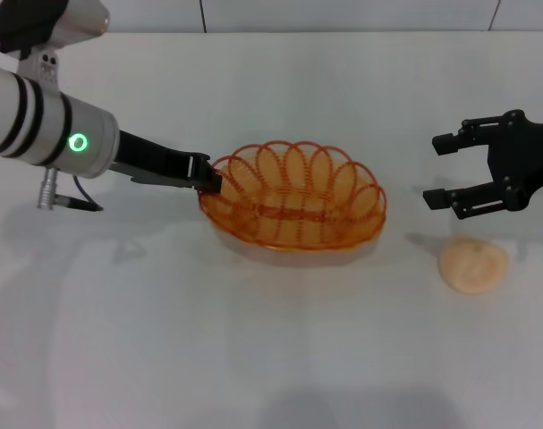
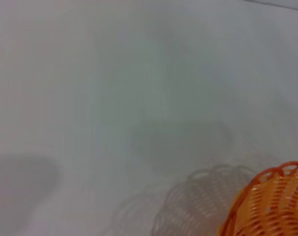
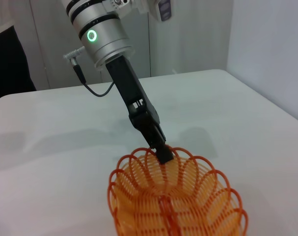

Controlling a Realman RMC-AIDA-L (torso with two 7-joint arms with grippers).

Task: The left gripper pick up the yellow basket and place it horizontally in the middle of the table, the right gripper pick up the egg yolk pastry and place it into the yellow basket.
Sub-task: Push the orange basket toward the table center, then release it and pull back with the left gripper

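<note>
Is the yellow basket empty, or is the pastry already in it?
Empty. Only bare wire shows inside the yellow basket, and the egg yolk pastry lies on the table beside it, below the open right gripper.

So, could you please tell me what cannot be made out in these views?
- Left gripper: it pinches the yellow basket rim; right wrist view shows this.
- Basket's near end: right wrist view, cut by the edge.
- Egg yolk pastry: head view only.
- Right gripper: open above it.
</note>
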